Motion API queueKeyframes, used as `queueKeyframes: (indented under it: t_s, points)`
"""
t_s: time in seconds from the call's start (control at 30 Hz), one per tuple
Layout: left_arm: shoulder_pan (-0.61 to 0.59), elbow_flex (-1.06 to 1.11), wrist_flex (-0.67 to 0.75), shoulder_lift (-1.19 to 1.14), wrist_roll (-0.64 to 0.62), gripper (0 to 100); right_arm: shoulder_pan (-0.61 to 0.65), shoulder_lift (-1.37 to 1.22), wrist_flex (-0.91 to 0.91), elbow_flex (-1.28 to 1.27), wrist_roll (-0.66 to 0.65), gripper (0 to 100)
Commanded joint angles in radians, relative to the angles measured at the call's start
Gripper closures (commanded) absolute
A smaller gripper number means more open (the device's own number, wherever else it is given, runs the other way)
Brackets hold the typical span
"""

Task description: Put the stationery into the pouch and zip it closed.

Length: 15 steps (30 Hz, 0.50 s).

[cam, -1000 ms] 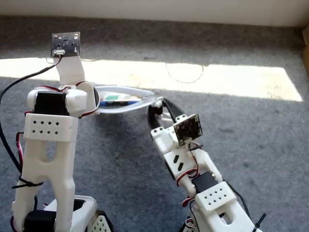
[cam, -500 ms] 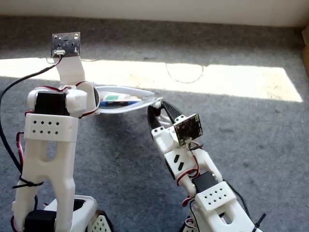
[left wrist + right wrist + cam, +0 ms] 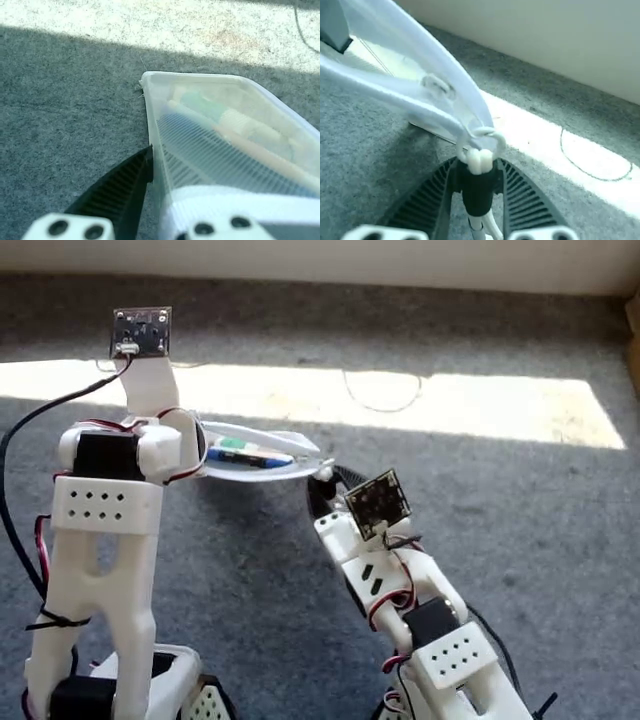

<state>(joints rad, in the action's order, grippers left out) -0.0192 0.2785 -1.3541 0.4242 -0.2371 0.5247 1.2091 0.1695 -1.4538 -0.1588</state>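
**Zip may slip or drag the pouch w/ mouth still gaping**

Our left end effector (image 3: 160,172) is clamped on the left end of the pouch (image 3: 262,455), which seems held just off the carpet (image 3: 480,540). The stationery (image 3: 245,452) lies inside, approx mid-pouch, and the lips are spread apart. At the right end, our right end effector (image 3: 477,175) pinches the zip pull (image 3: 479,159), jaws narrow.

Risks we see:
- The pull is small and may slip out under load.
- If the left grip is weak, the whole pouch drags instead of the slider running.
- A tilt could spill the stationery thru the open mouth.
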Motion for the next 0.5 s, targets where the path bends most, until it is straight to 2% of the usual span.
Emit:
queueKeyframes:
  t_s: [0.0,0.1,0.2,0.33,0.47]
  points:
    - [0.018,-0.047,0.021,-0.012,0.009,83,-0.005,0.171,0.257,0.082,-0.048,96.2]
    - [0.022,-0.064,0.023,-0.012,0.008,75,-0.005,0.274,0.380,0.093,-0.052,96.2]
    - [0.024,-0.091,0.029,-0.021,0.011,75,0.053,0.337,0.518,0.120,-0.107,96.2]
    - [0.033,-0.134,0.037,-0.021,0.012,74,0.140,0.384,0.680,0.171,-0.110,96.3]
    - [0.116,-0.160,0.043,-0.021,0.103,74,0.162,0.400,0.792,0.225,-0.110,98.8]
